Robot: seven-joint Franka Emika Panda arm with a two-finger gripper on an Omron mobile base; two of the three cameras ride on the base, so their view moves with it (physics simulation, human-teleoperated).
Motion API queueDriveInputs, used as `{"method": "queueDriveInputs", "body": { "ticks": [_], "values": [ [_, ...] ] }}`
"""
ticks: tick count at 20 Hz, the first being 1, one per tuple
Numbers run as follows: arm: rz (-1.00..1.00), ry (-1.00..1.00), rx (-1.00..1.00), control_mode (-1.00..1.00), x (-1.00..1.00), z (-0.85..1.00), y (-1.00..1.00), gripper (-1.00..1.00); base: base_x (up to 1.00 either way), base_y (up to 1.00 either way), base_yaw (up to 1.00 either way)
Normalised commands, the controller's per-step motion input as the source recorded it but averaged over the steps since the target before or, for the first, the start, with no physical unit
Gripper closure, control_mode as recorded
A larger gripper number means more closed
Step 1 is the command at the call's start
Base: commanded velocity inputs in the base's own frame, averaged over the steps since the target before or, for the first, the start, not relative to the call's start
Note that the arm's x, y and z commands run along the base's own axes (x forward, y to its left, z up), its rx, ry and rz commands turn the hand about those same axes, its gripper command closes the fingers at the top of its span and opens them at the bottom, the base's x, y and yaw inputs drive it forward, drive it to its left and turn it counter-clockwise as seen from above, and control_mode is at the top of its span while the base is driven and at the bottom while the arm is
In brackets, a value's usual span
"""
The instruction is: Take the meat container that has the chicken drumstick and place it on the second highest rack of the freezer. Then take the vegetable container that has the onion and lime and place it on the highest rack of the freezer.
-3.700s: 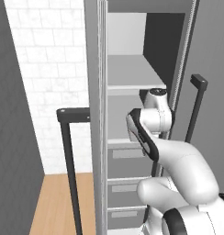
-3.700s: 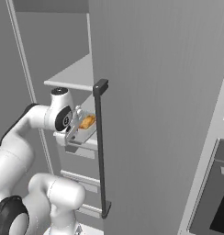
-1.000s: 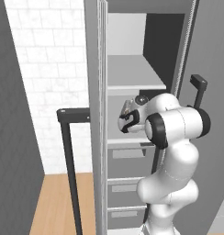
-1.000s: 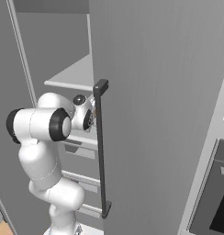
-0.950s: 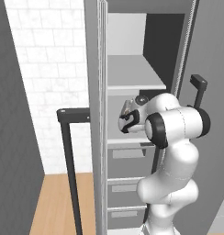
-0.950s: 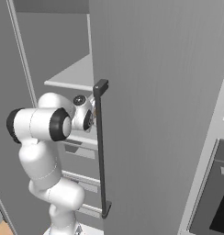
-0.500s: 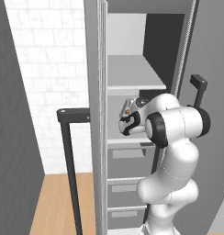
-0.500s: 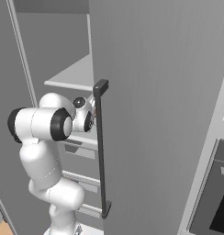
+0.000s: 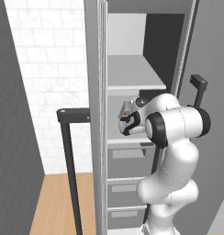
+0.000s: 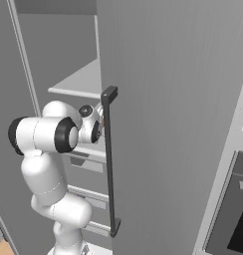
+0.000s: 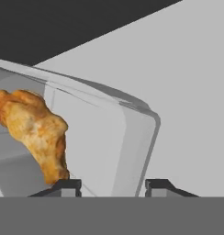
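Observation:
The open freezer point(image 9: 96, 69) holds white-grey shelves. A clear meat container point(image 11: 132, 114) with the golden-brown chicken drumstick point(image 11: 36, 131) sits on the shelf point(image 9: 132, 141) below the upper visible shelf point(image 9: 132, 78). The drumstick point(image 9: 126, 111) is an orange speck in the left base view. My gripper point(image 9: 125, 123) is inside the freezer at the container's near end. In the hand view the gripper point(image 11: 111, 186) is open, its fingertips point(image 11: 65, 186) spread either side of the container's near wall. The onion and lime are out of view.
The freezer door point(image 10: 168, 99) stands open on the right, its long dark bar handle point(image 10: 109, 159) just in front of my wrist point(image 10: 88, 127). Grey drawers point(image 9: 127, 183) lie below the shelves. Another dark handle point(image 9: 68, 156) stands left, before a white brick wall point(image 9: 49, 69).
Since 3.7 s ago the arm has stretched into the freezer with the container. Over the last second the hand has barely shifted.

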Motion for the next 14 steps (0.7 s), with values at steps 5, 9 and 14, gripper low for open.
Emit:
{"method": "queueDriveInputs", "body": {
  "ticks": [5, 9, 14],
  "values": [
    [0.0, 0.0, 0.0, -1.0, 0.0, 0.0, 0.0, -1.0, 0.0, 0.0, 0.0],
    [0.0, -0.02, 0.0, -1.0, -0.34, 0.15, -0.08, -1.0, 0.0, 0.0, 0.0],
    [0.01, -0.03, 0.01, -1.0, -0.47, 0.59, -0.02, -1.0, 0.0, 0.0, 0.0]
  ]
}}
